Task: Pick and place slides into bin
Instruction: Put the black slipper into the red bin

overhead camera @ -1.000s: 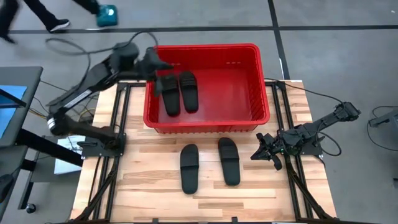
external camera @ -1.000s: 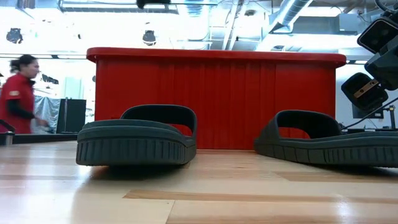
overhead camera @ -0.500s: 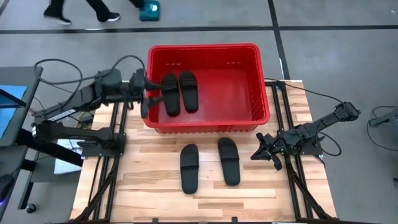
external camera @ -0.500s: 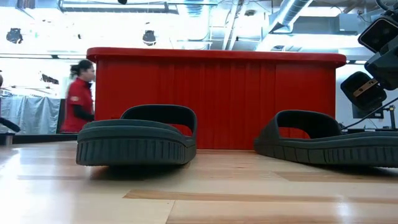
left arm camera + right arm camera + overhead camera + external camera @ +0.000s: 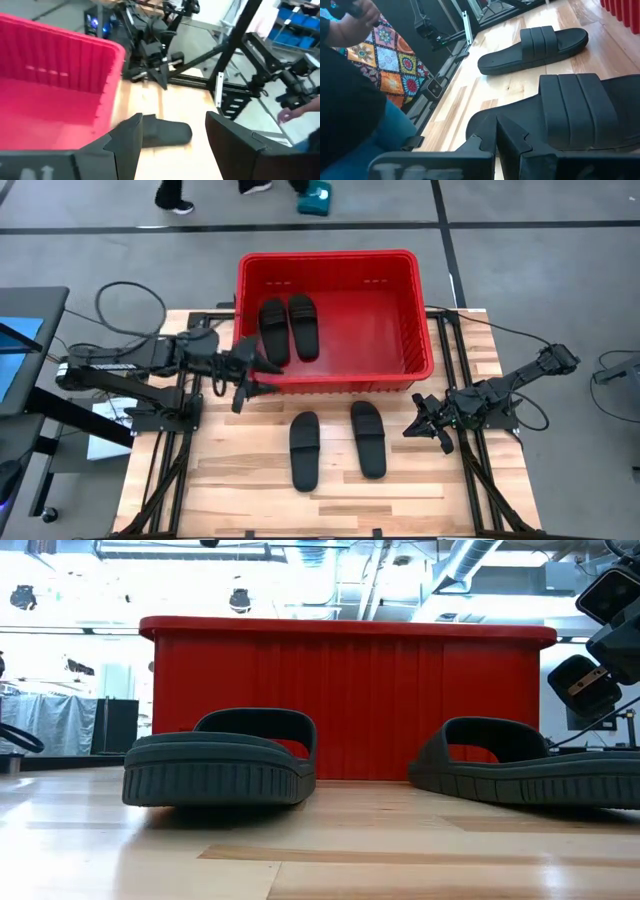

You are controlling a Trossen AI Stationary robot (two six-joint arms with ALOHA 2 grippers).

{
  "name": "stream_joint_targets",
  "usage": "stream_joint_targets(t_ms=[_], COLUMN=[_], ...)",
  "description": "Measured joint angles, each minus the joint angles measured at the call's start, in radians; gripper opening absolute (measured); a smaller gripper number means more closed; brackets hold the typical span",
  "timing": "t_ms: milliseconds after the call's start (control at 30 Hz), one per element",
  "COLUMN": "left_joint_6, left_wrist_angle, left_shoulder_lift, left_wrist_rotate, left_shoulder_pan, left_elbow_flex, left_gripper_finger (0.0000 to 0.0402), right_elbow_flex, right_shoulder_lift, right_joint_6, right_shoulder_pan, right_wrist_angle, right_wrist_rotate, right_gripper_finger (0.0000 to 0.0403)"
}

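The red bin [image 5: 420, 310] stands at the table's far middle. Two black slides [image 5: 272, 330] [image 5: 303, 326] lie side by side on its floor, in its left part. Two more slides [image 5: 304, 450] [image 5: 368, 438] lie soles down on the table in front of it, and also show in the low view [image 5: 220, 765] [image 5: 530, 772]. My left gripper [image 5: 258, 377] [image 5: 175, 145] is open and empty at the bin's near left corner, pointing toward the table's right. My right gripper [image 5: 418, 420] [image 5: 497, 142] is shut and empty at the table's right side, next to the right slide [image 5: 570, 115].
The bin's near wall [image 5: 350, 700] rises right behind the two slides on the table. Black frame rails [image 5: 190, 430] run along both table sides. A person's feet [image 5: 175, 195] and a teal thing [image 5: 315, 198] show on the floor beyond the table. A person's arm [image 5: 350, 95] shows in the right wrist view.
My left gripper has come from above the bin's far left corner toward the table's near edge, along the bin's left wall, and down to its near left corner, turning toward the table's right. A person has walked past behind the table.
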Motion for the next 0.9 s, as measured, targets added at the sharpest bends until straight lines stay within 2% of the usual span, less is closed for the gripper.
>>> stream_joint_targets(t_ms=[133, 233, 467, 700, 900], left_joint_6=[-0.054, -0.150, -0.250, -0.203, -0.129], left_wrist_angle=[0.007, 0.034, 0.033, -0.018, -0.129], left_shoulder_lift=[0.052, 0.109, 0.211, 0.270, 0.284], left_wrist_rotate=[-0.003, -0.003, 0.096, 0.105, 0.005], left_shoulder_pan=[-0.040, -0.052, -0.098, -0.207, -0.305], left_elbow_flex=[0.001, 0.001, 0.005, 0.005, 0.005], left_gripper_finger=[0.0205, 0.0205, 0.0205, 0.0205, 0.0205], right_elbow_flex=[0.000, 0.000, 0.000, 0.000, 0.000], right_shoulder_lift=[0.000, 0.000, 0.000, 0.000, 0.000], right_joint_6=[0.000, 0.000, 0.000, 0.000, 0.000], right_shoulder_pan=[0.000, 0.000, 0.000, 0.000, 0.000], right_wrist_angle=[0.000, 0.000, 0.000, 0.000, 0.000], right_wrist_rotate=[0.000, 0.000, 0.000, 0.000, 0.000], right_gripper_finger=[0.0000, 0.0000, 0.0000, 0.0000, 0.0000])
